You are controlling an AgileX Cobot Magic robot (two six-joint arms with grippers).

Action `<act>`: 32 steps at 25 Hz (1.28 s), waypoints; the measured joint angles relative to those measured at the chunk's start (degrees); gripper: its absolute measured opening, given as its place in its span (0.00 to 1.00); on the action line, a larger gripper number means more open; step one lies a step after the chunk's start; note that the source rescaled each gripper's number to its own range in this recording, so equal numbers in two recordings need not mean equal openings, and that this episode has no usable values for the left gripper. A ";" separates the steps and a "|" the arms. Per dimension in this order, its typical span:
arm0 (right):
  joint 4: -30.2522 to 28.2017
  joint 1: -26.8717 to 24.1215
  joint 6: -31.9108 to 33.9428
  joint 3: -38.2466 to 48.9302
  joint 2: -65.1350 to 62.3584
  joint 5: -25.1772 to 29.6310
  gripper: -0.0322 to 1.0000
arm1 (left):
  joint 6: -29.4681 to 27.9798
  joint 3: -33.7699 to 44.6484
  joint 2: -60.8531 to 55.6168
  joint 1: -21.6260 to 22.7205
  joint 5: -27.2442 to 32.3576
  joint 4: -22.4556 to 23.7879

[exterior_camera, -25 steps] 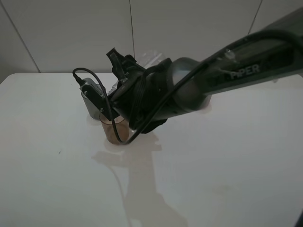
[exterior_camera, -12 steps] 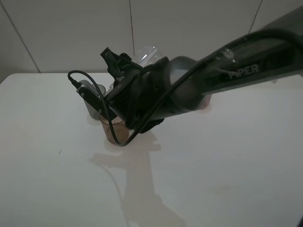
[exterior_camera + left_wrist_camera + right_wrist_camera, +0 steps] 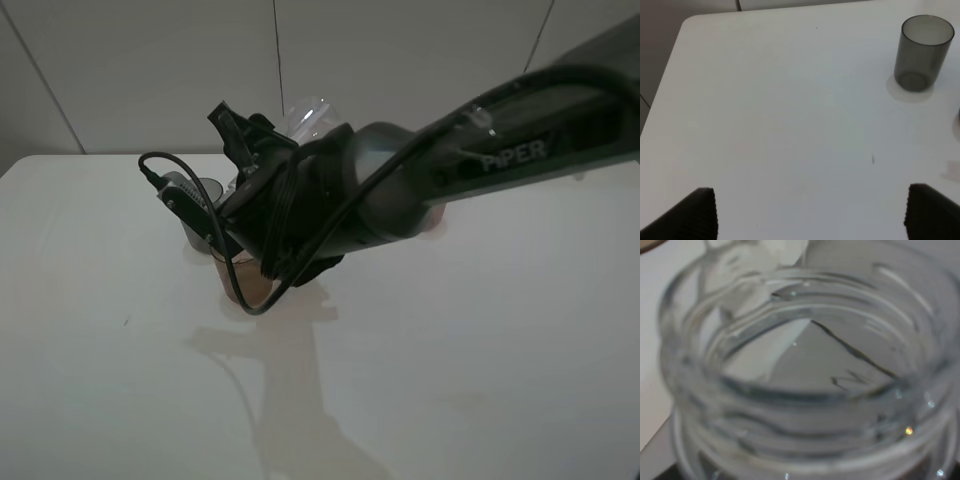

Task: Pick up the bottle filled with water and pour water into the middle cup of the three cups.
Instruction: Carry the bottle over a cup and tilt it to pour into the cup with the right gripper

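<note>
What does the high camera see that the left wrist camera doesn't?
Only the exterior high view shows the right arm holding the tilted bottle, and the amber cup, partly hidden behind that arm. Only the left wrist view shows the left end effector, open with nothing in it. Both show the grey cup standing on the white table.

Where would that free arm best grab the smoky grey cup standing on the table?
Around the straight side wall of the smoky grey tumbler, about mid-height, coming in level from the side. It stands upright on the table, has no handle, and its sides run parallel, so the open left gripper could probably close squarely across it.
</note>
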 joint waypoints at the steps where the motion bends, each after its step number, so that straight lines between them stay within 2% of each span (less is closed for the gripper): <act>1: 0.00 0.00 0.00 0.00 0.00 0.00 0.03 | 0.00 0.00 0.00 0.00 0.00 0.00; 20: 0.07 1.41 0.30 0.00 0.00 1.00 0.03 | 0.00 0.00 0.00 0.00 0.00 0.00; 27: 1.05 1.41 7.80 0.00 -2.02 1.73 0.03 | 0.00 0.00 0.00 0.00 0.00 0.00; 30: 4.70 1.41 11.20 0.00 -5.49 1.21 0.03 | 0.00 0.00 0.00 0.00 0.00 0.00; 32: 9.23 1.35 13.35 0.00 -7.79 0.36 0.03 | 0.00 0.00 0.00 0.00 0.00 0.00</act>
